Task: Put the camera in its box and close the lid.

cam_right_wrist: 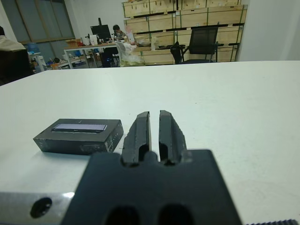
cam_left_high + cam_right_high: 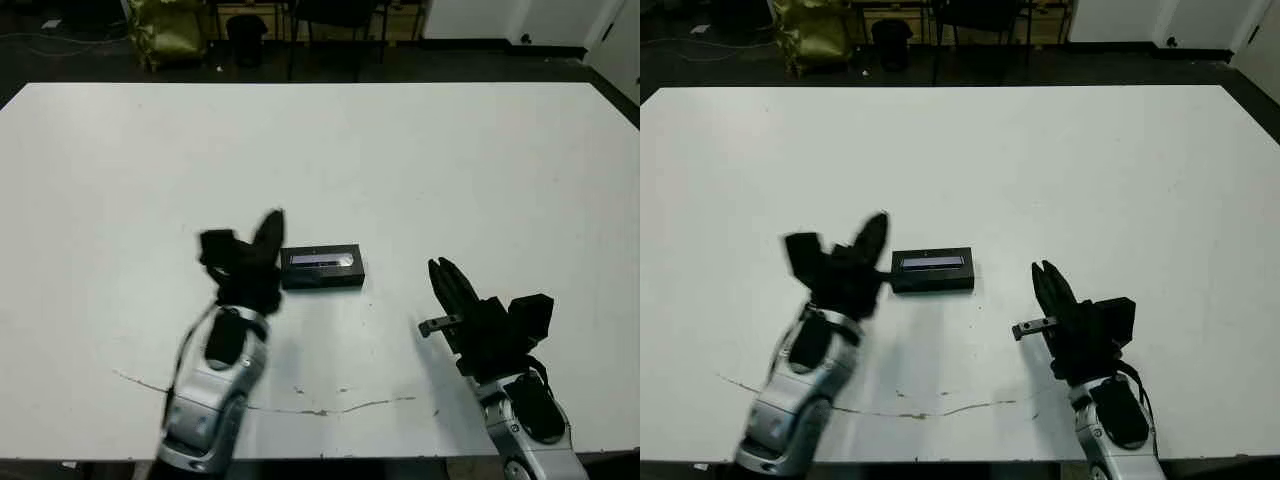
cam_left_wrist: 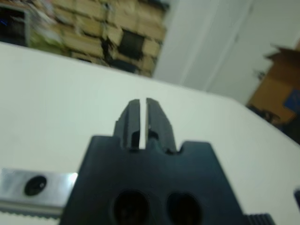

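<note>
The box sat on the white table with the lid on top of it, silvery stripe facing up. The camera could not be seen.

The left gripper was just beside the left end of the box, maybe touching it; the blur made that hard to tell. Its fingers were almost together, with only a thin gap, and held nothing. The left arm came up from the near table edge and leaned toward the box.

The right gripper was well to the right of the box and a little nearer the robot, not touching it. Its fingers were also close together, holding nothing. The right arm reached up from the near edge, with the fingers pointing away across the table.
</note>
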### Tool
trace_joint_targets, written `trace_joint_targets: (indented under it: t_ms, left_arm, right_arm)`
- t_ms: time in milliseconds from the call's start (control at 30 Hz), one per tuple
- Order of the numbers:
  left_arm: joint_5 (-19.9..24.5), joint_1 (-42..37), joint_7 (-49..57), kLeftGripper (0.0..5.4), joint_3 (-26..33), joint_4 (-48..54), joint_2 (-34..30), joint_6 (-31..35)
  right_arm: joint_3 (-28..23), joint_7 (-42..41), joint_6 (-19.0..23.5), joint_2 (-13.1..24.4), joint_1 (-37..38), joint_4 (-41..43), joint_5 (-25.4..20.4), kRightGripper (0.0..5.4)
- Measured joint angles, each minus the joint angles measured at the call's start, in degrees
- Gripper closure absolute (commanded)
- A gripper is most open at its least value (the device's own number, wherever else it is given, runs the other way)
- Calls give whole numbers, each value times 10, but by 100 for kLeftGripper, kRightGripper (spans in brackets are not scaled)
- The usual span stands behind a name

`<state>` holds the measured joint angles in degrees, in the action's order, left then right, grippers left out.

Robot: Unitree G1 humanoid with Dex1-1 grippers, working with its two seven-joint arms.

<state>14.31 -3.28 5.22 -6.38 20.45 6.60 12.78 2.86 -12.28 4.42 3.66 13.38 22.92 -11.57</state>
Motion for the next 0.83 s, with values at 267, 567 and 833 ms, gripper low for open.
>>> trace_joint_targets:
  t_ms: [267,567,833]
  left_arm:
    - [20,56,-61,536,60,0,-44,-2]
    - [12,145,-106,536,41,-41,-57,-12]
    - [-1,157,-103,536,30,-53,-51,-3]
  right_arm:
    - [-3,11,-2,-1,-2,-4,7,540]
    - [-8,33,-33,-22,-12,-43,14,540]
    - [-14,47,-46,-30,-13,-57,24,540]
